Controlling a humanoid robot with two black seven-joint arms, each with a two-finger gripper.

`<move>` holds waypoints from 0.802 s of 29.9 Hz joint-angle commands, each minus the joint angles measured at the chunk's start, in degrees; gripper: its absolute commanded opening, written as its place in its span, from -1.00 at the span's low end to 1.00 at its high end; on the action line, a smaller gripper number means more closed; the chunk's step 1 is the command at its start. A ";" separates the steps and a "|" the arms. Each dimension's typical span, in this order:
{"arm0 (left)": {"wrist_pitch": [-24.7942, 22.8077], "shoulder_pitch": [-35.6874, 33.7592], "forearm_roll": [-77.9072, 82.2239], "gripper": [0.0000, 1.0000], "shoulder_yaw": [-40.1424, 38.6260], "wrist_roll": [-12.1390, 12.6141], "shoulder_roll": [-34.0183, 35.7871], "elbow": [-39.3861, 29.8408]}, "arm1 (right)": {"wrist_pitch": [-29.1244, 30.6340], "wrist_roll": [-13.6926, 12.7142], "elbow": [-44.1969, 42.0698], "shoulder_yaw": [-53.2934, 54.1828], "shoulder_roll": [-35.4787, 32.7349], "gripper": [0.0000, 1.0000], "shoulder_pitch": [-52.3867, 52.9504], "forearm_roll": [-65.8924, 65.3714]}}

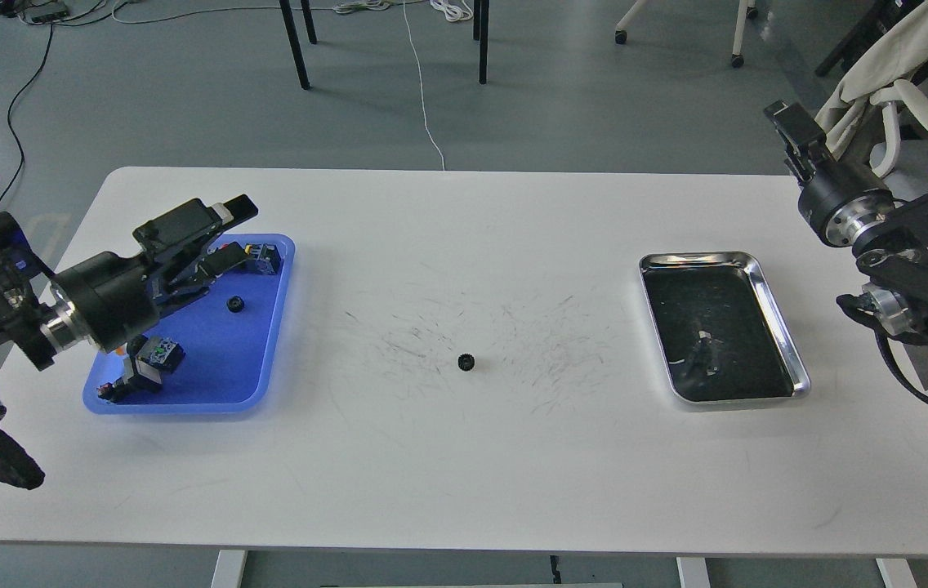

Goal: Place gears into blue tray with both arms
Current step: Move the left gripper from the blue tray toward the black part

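Note:
One small black gear (466,361) lies on the white table near its middle, among scuff marks. A second gear (235,304) rests inside the blue tray (227,367) at the left. My left gripper (229,233) hovers over the tray's far part, just above and left of that gear, its fingers (237,209) spread open with nothing between them. My right gripper (791,131) is raised beyond the table's far right corner, far from both gears; its fingers cannot be told apart.
Push-button switches (155,353) lie in the blue tray, partly hidden by my left arm. A shiny steel tray (792,351) with a dark inside sits at the right. A chair (897,114) with a draped cloth stands behind the right corner.

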 commanded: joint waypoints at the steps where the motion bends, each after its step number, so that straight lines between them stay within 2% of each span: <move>1: 0.01 0.02 0.04 0.97 0.02 0.00 -0.01 0.00 | -0.01 0.00 0.00 0.00 -0.03 0.89 -0.02 0.00; 2: 0.01 0.02 0.04 0.97 0.02 0.00 -0.01 0.00 | -0.01 0.00 0.00 0.00 -0.03 0.89 -0.02 0.00; 3: 3.06 0.02 16.66 0.97 2.28 0.83 -2.79 -1.39 | 3.04 -1.22 0.87 3.82 -2.81 0.89 -2.46 10.36; 7: 6.42 2.64 28.84 0.97 2.75 0.00 -5.19 -1.14 | 3.16 -1.41 1.23 4.83 -4.33 0.89 -3.27 14.49; 17: 9.15 3.27 40.10 0.97 3.19 0.00 -11.69 0.18 | 3.60 -1.41 5.97 10.36 -8.64 0.89 -6.96 16.97; 20: 10.91 3.18 46.59 0.97 3.19 0.00 -12.05 0.35 | 3.60 -1.84 6.06 10.63 -8.73 0.89 -6.96 17.05; 24: 11.00 2.13 53.81 0.97 3.01 0.00 -12.23 0.53 | 3.16 -1.85 5.97 10.63 -8.64 0.89 -6.96 16.97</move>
